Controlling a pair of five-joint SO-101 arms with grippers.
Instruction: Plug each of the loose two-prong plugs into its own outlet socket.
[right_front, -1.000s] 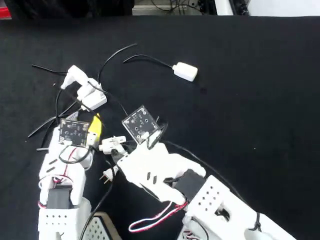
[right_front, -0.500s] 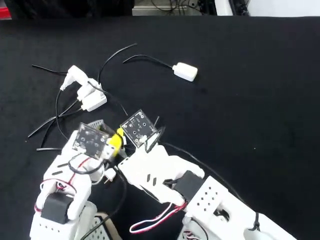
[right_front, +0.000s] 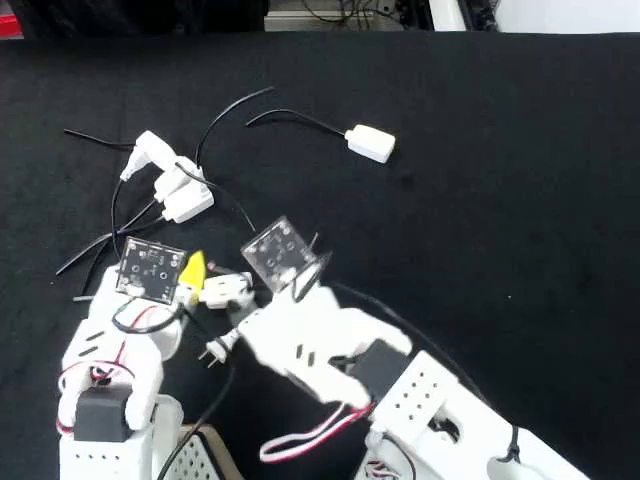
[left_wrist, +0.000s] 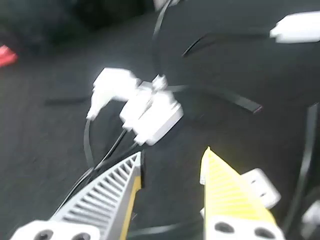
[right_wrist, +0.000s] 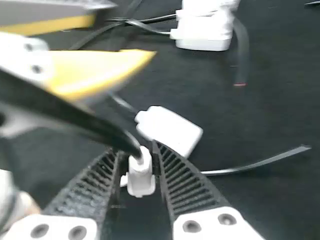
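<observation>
Grips a small white two-prong plug (right_wrist: 139, 177) tight in the right gripper (right_wrist: 138, 151), toward the near-left corner of the black table (right_front: 500, 200). Just beyond, touching nothing: a white outlet socket (right_wrist: 169, 131). Holds the left gripper (left_wrist: 172, 155) half open around nothing, facing a white plug-and-socket cluster (left_wrist: 147, 110) by the left edge.

Left crowded, right side free

Wide room on the bench (right_front: 520, 220) right of the lone socket (right_front: 370, 143); on the left, the outlet cluster (right_front: 172, 187) and black cables (right_front: 225, 105) bar the way; the left jaws and the right jaws, gripping a plug (right_wrist: 140, 176), sit close together; a loose plug (right_front: 212, 350) lies nearer the arms' bases.
</observation>
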